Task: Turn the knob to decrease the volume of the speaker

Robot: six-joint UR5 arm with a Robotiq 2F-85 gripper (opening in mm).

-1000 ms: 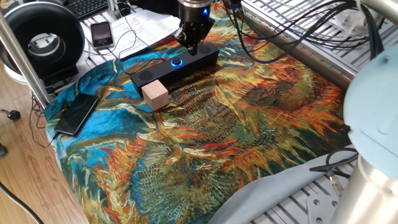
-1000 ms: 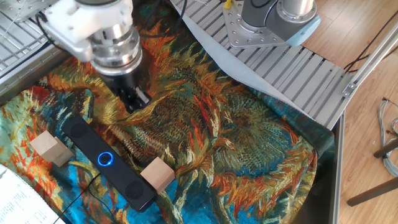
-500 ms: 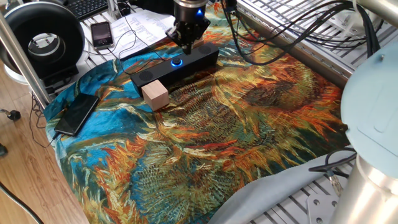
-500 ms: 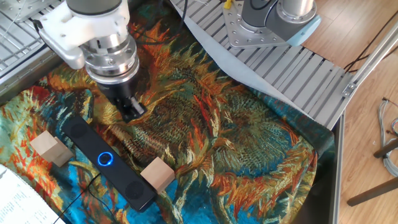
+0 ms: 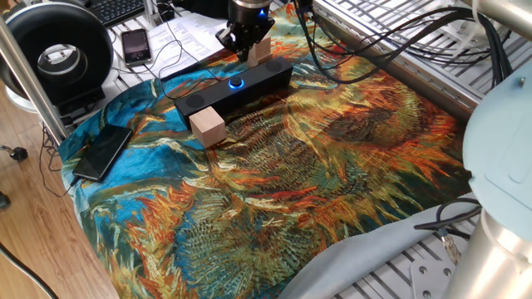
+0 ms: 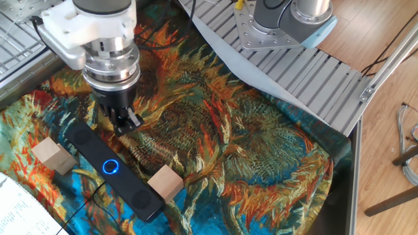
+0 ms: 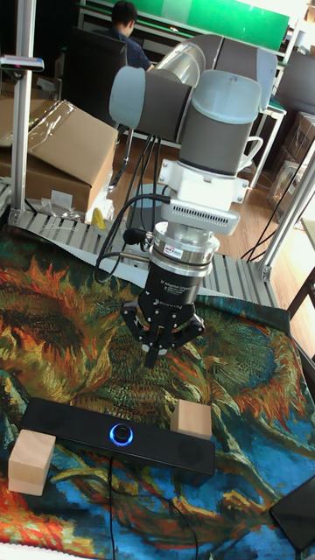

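Knob (image 5: pixel 237 82) glows blue on top of the speaker (image 5: pixel 233 85), which lies on the sunflower-patterned cloth (image 5: pixel 332 166) over the table, with one wooden block (image 5: pixel 208 127) touching its near side and a second block (image 6: pixel 52 155) at its far side. Our tool (image 7: pixel 156 348) hangs above and beyond the speaker, not over the dial — in the tall fixed view it sits up and to the right of the blue ring, apart from it. Its fingers look drawn close together, nothing between them.

We see a few risks. If we descend from here we miss the dial and strike the speaker's top or the block behind it. With the fingers this narrow, they may land on the knob instead of around it, so we judge they need to spread first. The speaker is only braced by loose blocks on soft cloth — a twist with an off-centre grip may slew the whole bar. Turning the wrong way would raise the volume.
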